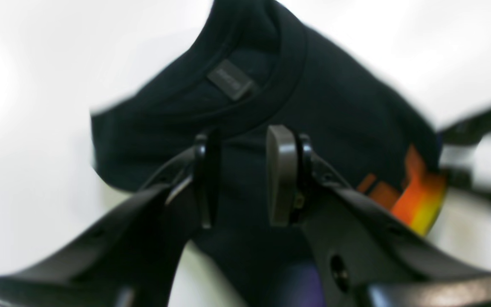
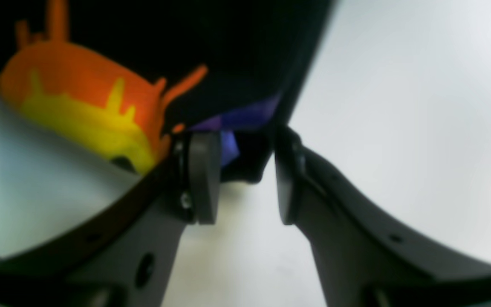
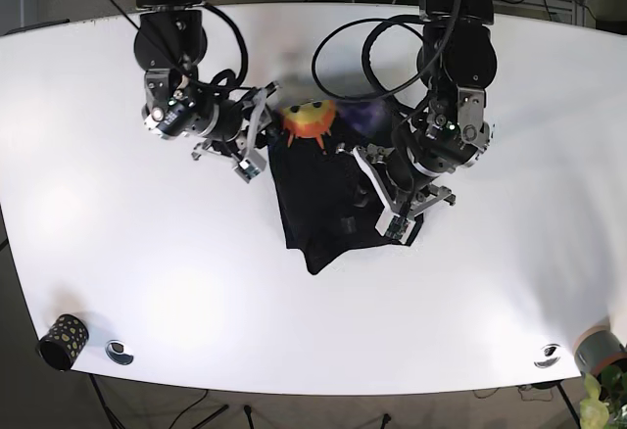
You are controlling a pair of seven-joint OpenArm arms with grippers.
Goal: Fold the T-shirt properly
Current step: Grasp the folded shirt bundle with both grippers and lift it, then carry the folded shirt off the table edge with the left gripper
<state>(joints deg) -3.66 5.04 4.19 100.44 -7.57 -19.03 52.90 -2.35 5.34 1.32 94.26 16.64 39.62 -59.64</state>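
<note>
Black T-shirt (image 3: 323,204) lies bunched near the middle of the white table (image 3: 118,253), between the two arms. Collar end points toward the near edge; the orange-and-yellow sun print (image 3: 310,121) sits at the far end, partly turned up.

Left gripper (image 1: 243,179): jaws parted, nothing between the pads. It hangs over the shirt body just below the neckline. Left wrist view shows the ribbed collar (image 1: 271,98) and a grey neck label (image 1: 232,80) beyond the fingertips, with the print at the right edge of the cloth. View is blurred.

Right gripper (image 2: 245,177): jaws spread, with a gap showing bare table between the pads. A fold of dark cloth with a purple patch (image 2: 245,119) sits right at the fingertips; whether it touches them cannot be told through the blur. The print fills the upper left of that view.

Base view: right gripper (image 3: 253,140) at the shirt's far-left corner beside the print; left gripper (image 3: 387,204) on the shirt's right side.

Patterned black cup (image 3: 62,339) stands at the near-left table corner.
</note>
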